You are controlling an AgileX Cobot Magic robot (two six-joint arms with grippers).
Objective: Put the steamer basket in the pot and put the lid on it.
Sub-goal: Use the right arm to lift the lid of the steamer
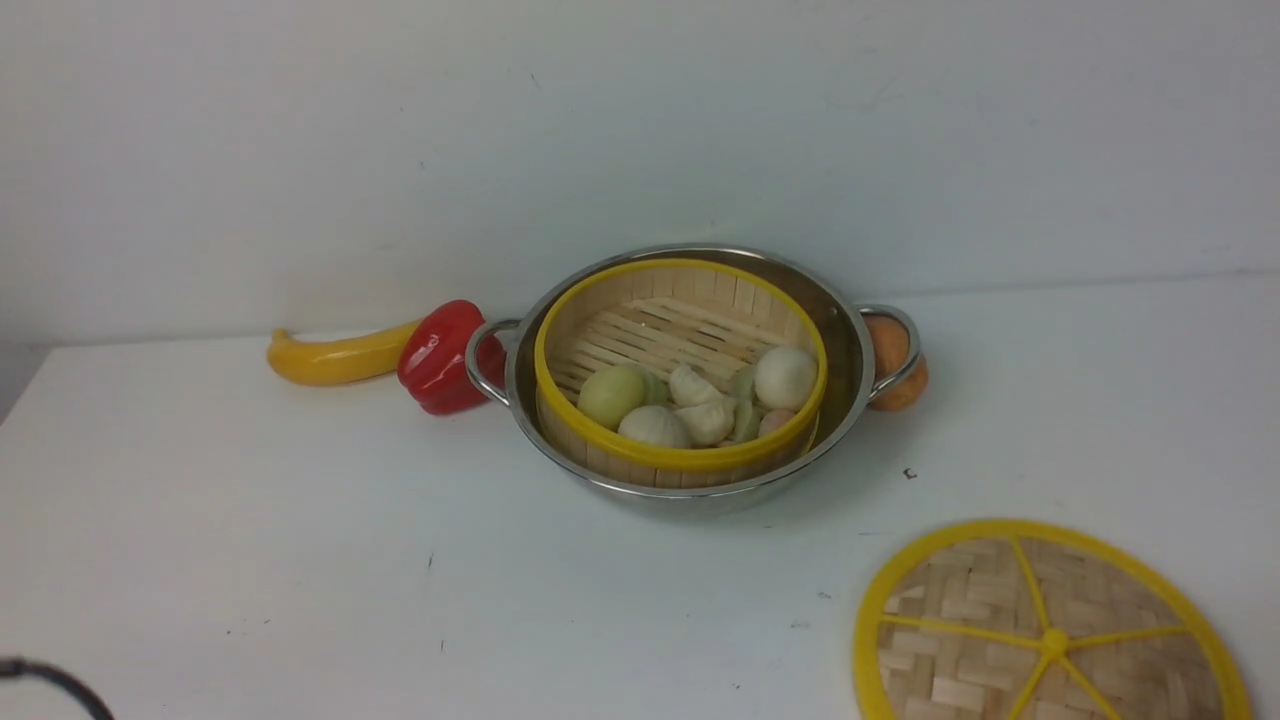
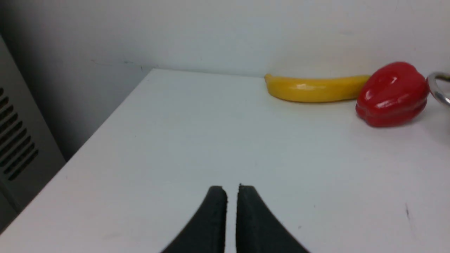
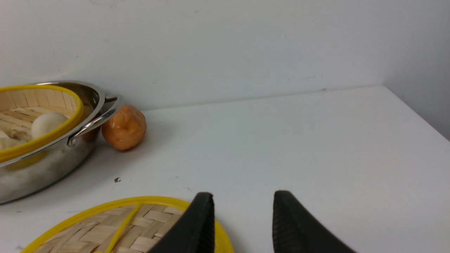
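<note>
Front view: the steamer basket (image 1: 660, 335) sits inside the pot (image 1: 845, 350) with buns (image 1: 785, 377) in it. The lid (image 1: 1050, 630) lies flat on the table (image 1: 300, 550), to the pot's front right.

Left wrist view: my left gripper (image 2: 232, 191) is closed to a sliver — empty.

Right wrist view: my right gripper (image 3: 242, 198) stands parted, holding nothing — well above the table.

The shiny silver stainless-steel pot (image 1: 848, 335) holds the round pale-bamboo steamer basket (image 1: 680, 458), slatted across its base and rimmed in yellow, with cream, pale-green and pinkish dumplings (image 1: 700, 405) inside. The flat bamboo lid (image 1: 960, 640) shows a tan basket-weave under a yellow rim, spokes and knob. A yellow curved squash (image 1: 335, 360), glossy red pepper (image 1: 437, 358) and orange round fruit (image 1: 900, 390) lie on the white desk (image 1: 250, 560)
</note>
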